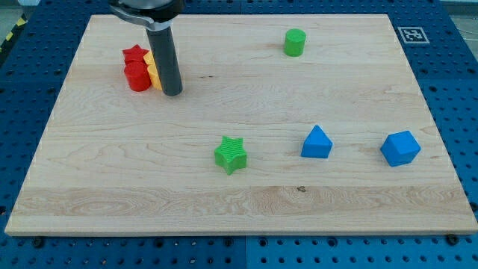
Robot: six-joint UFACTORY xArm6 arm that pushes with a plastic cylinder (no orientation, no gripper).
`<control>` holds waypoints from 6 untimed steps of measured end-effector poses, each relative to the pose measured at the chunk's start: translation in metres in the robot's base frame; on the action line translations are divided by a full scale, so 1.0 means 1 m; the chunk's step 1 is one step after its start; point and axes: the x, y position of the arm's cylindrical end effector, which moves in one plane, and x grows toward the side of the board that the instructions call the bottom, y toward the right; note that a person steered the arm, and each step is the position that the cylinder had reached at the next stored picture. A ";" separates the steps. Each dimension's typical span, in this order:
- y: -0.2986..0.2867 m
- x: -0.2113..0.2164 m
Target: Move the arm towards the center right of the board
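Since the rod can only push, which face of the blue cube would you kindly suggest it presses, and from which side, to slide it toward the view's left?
Press the blue cube on its right-facing side, coming from the view's right. That side shows a fairly flat face, but the cube sits turned, so a centred push is safer. My tip is far off at the upper left, beside the red and yellow blocks.

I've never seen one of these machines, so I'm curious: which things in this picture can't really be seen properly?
- Yellow block: mostly hidden behind the dark rod in the camera view; shape unclear.
- My tip: at the cluster's right side; contact cannot be told.
- Red star-shaped block and red cylinder block: packed together, edges merge.
- Arm above the rod: cut off by the view's top.
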 end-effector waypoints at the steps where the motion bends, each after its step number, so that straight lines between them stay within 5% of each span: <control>1: 0.000 0.000; 6: 0.095 0.015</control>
